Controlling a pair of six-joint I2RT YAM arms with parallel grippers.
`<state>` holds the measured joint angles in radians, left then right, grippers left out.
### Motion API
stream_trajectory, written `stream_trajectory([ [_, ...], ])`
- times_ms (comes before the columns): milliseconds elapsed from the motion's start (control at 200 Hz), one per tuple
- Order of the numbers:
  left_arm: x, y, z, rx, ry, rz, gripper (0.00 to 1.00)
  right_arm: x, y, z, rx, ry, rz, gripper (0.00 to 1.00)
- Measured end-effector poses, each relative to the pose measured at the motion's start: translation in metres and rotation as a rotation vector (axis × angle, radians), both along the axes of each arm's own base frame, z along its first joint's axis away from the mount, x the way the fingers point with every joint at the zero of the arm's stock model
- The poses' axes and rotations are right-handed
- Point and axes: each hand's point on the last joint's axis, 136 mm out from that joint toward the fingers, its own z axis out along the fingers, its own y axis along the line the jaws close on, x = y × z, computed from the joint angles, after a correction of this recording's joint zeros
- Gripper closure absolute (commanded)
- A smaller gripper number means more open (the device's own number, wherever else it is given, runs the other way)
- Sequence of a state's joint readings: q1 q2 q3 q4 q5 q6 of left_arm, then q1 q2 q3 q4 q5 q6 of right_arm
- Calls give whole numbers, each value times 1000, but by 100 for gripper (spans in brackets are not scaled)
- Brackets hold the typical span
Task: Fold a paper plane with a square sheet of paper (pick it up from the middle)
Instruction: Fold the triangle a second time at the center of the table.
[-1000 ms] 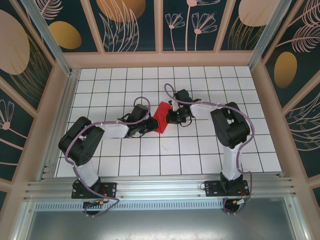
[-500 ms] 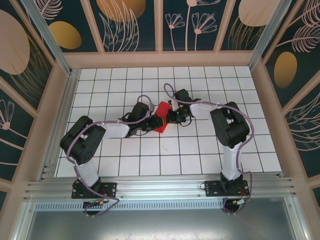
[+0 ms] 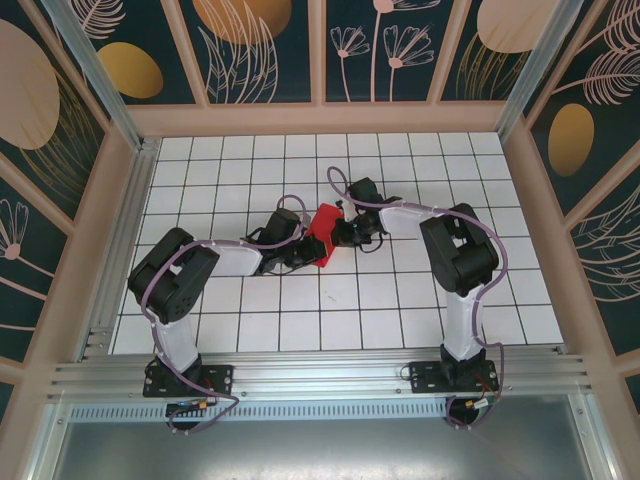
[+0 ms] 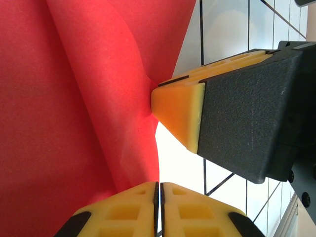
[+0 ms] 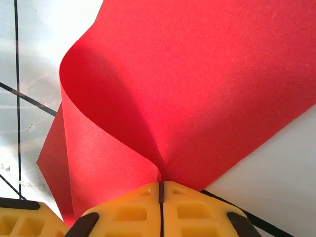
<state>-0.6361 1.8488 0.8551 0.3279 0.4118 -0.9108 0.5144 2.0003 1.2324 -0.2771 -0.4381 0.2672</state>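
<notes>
The square sheet of paper [image 3: 323,229] is bright red and lies bent near the middle of the white grid table, bowed up between both grippers. My left gripper [image 3: 306,252] is at its near-left edge. In the left wrist view its yellow jaws [image 4: 158,184] are almost shut, with the edge of the paper [image 4: 74,98] running into the seam. My right gripper [image 3: 339,233] holds the opposite side. In the right wrist view it [image 5: 161,184] is shut on a pinched fold of the paper [image 5: 197,84]. One of its yellow fingers [image 4: 180,113] shows in the left wrist view, pressing the sheet.
The white tiled table [image 3: 400,300] stretches around the paper on all sides. Wooden frame posts and patterned walls [image 3: 320,118] enclose it. An aluminium rail [image 3: 320,375] carries both arm bases along the near edge. A left finger [image 5: 19,219] shows low in the right wrist view.
My left arm has pushed right toward the right gripper and its jaws have almost closed on the paper's edge. The red sheet is bunched narrower between the grippers. The right arm has stayed put.
</notes>
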Motion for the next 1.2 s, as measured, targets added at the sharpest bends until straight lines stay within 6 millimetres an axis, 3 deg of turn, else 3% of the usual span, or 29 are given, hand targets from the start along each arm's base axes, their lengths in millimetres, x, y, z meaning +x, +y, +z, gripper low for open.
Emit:
stream_trajectory([
  [1201, -5, 6, -20, 71, 53, 12, 89, 2, 4, 0, -2, 3, 4, 89],
])
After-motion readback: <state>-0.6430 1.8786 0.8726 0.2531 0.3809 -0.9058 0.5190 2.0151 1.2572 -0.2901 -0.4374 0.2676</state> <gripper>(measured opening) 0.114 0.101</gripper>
